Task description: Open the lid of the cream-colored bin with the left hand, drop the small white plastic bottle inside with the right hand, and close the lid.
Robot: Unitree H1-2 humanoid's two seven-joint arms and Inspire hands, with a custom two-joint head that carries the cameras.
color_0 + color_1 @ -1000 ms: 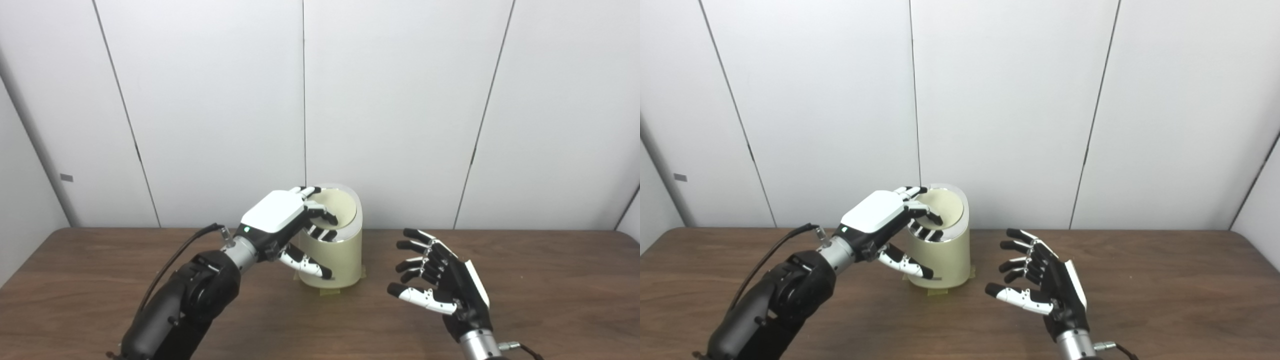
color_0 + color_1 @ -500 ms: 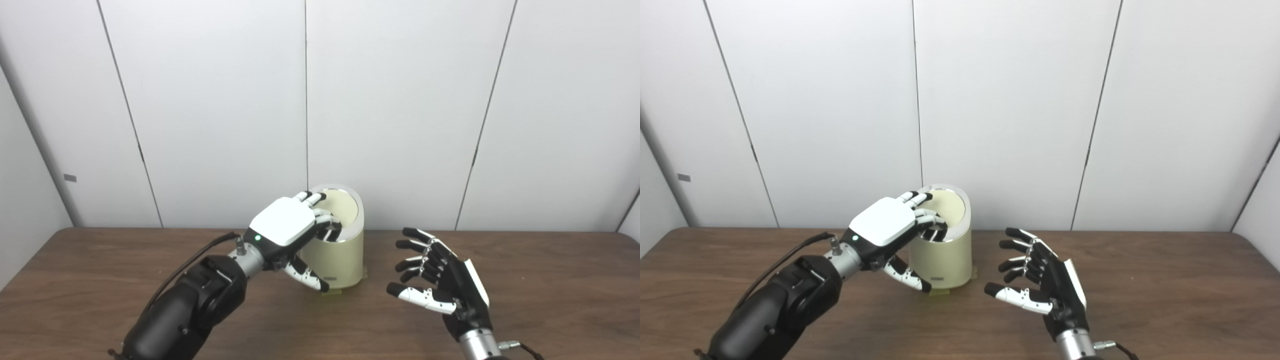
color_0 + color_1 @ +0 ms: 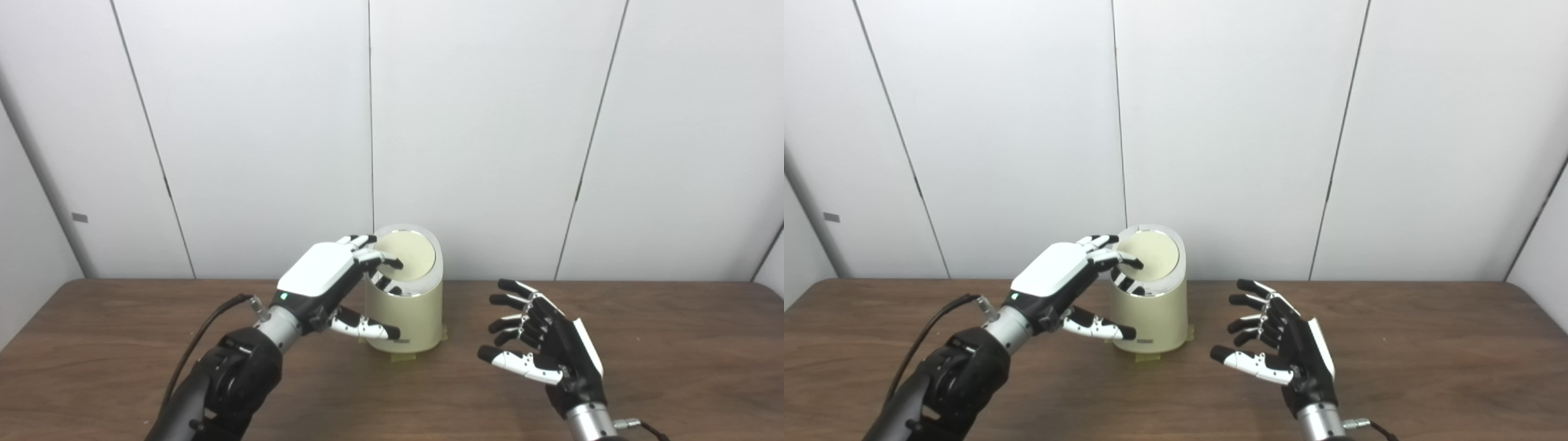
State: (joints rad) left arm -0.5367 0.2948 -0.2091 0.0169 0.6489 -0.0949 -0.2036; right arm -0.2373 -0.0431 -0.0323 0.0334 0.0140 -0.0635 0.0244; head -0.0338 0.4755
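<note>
The cream-colored bin [image 3: 409, 321] stands upright at the middle back of the brown table [image 3: 674, 355]. Its round lid [image 3: 413, 260] sits slanted inside a shiny rim and looks flush with it. My left hand [image 3: 321, 275] is at the bin's left side. Its fingertips [image 3: 392, 264] reach onto the lid and its thumb reaches across the bin's front; it holds nothing. My right hand [image 3: 545, 349] hovers right of the bin, palm toward it, fingers spread and empty. No small white bottle shows in either view.
A bit of yellowish tape [image 3: 401, 357] pokes out under the bin's front. A black cable [image 3: 205, 334] loops off my left wrist. White wall panels [image 3: 490, 122] rise close behind the table's far edge.
My left hand has moved only slightly left, its fingertips still reaching onto the lid. The lid, tipped inward earlier, now looks level in its rim. The right hand barely moved.
</note>
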